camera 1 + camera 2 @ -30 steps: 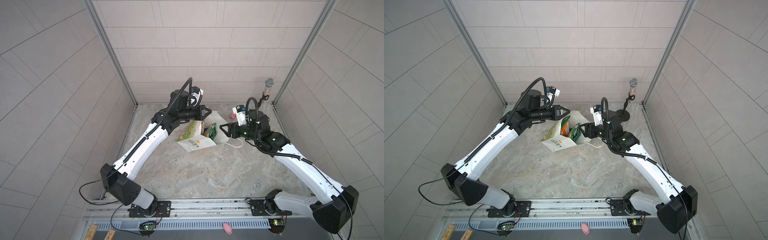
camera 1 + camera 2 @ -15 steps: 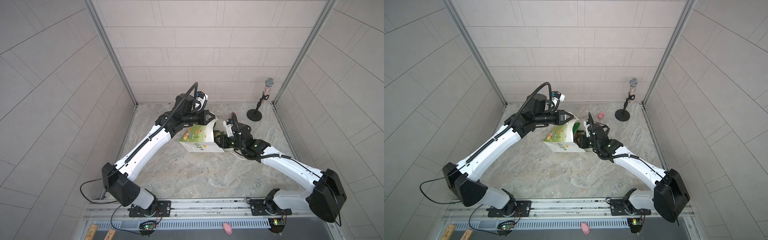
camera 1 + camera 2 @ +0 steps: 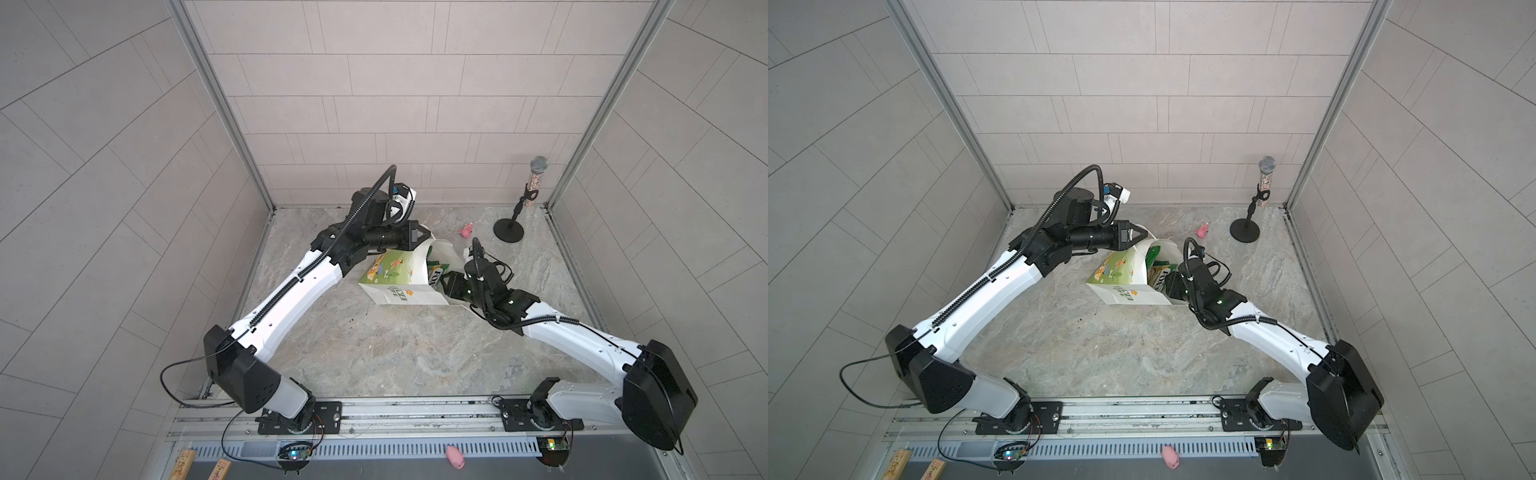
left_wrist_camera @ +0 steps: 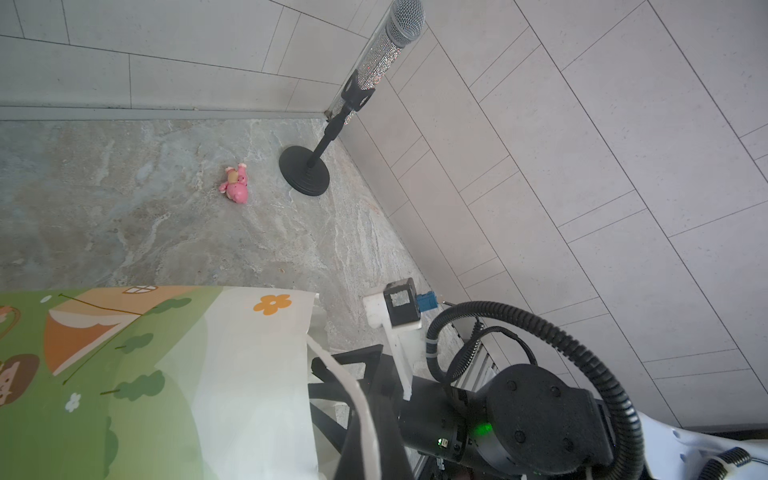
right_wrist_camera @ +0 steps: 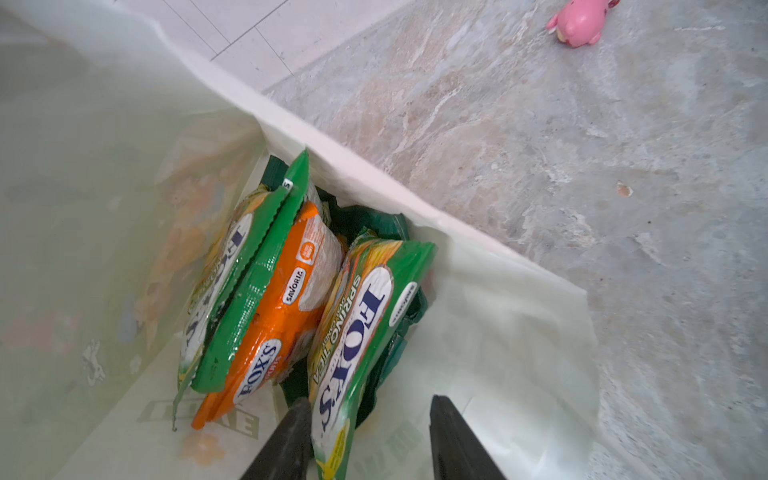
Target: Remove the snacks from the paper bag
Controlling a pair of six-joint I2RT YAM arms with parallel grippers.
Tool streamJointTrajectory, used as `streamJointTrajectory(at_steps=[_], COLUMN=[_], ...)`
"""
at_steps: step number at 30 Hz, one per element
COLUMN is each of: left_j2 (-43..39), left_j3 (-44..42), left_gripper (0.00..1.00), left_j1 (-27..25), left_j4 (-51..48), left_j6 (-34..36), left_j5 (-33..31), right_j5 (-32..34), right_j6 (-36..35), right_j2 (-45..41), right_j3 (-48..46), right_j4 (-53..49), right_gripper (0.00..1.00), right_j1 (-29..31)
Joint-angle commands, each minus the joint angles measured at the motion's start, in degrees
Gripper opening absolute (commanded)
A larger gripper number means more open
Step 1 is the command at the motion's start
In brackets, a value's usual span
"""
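Observation:
The paper bag (image 3: 399, 293) (image 3: 1125, 293) lies tilted on its side in both top views, its mouth facing right. My left gripper (image 3: 424, 237) (image 3: 1144, 237) is shut on the bag's upper rim by the white cord handle (image 4: 357, 399). My right gripper (image 5: 370, 440) is open inside the mouth. Its fingers straddle a yellow-green FOX'S packet (image 5: 353, 324); one finger touches it and a gap is left at the other. An orange FOX'S packet (image 5: 282, 316), another yellow-green one (image 5: 224, 282) and a dark green bag (image 5: 365, 224) stand behind.
A pink toy figure (image 3: 467, 230) (image 4: 236, 187) lies behind the bag. Further right, a microphone on a black round stand (image 3: 509, 230) fills the back right corner. A second pink toy (image 3: 455, 457) and wooden blocks (image 3: 185, 461) lie past the front rail.
The bag has tipped over with my left gripper holding its rim. My right gripper has come down into the bag's mouth and its jaws have narrowed around the packet.

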Motion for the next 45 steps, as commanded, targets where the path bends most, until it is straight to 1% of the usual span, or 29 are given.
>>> streamJointTrajectory(at_steps=[1,4,8,13,21,24,27,30,33,41,45], left_j2=[-0.02,-0.13,-0.13,-0.13,-0.45,-0.53,-0.56,-0.74,-0.74,-0.83,-0.78], left_j3=[1.14,0.98,0.97,0.97,0.8,0.7,0.63,0.62,0.62,0.53,0.53], left_gripper=[0.0,0.0,0.0,0.0,0.0,0.0,0.0,0.0,0.0,0.0,0.0], left_j1=[-0.35,-0.35,-0.41,-0.45,-0.42,-0.47,-0.46,-0.48,-0.48,-0.49,-0.41], left_j4=[1.15,1.14,0.96,0.96,0.96,0.92,0.87,0.7,0.66,-0.51,-0.84], left_j6=[0.15,0.23,0.32,0.27,0.41,0.45,0.54,0.76,0.93,1.72,1.99], left_j5=[0.69,0.69,0.62,0.8,0.96,0.96,0.88,0.52,0.31,-1.17,-2.06], right_j5=[1.03,1.59,3.0,3.14,3.28,1.88,0.18,0.49,1.33,1.7,-0.98], right_j6=[4.38,7.19,8.94,9.31,11.69,11.06,10.65,10.06,8.76,4.12,2.87], right_j2=[2.31,3.56,4.46,6.33,10.77,11.87,12.62,12.27,11.41,6.35,4.53], right_j3=[0.17,0.14,-0.51,-1.06,0.8,0.27,1.01,1.06,1.28,0.75,0.34], right_j4=[3.05,3.43,4.65,8.11,8.62,12.81,13.09,12.49,10.96,8.82,8.72], right_gripper=[0.45,0.42,0.42,0.42,0.38,0.37,0.28,0.16,0.0,0.0,0.0], right_j1=[-0.2,-0.28,-0.29,-0.51,-0.55,-0.57,-0.55,-0.55,-0.64,-1.51,-2.77])
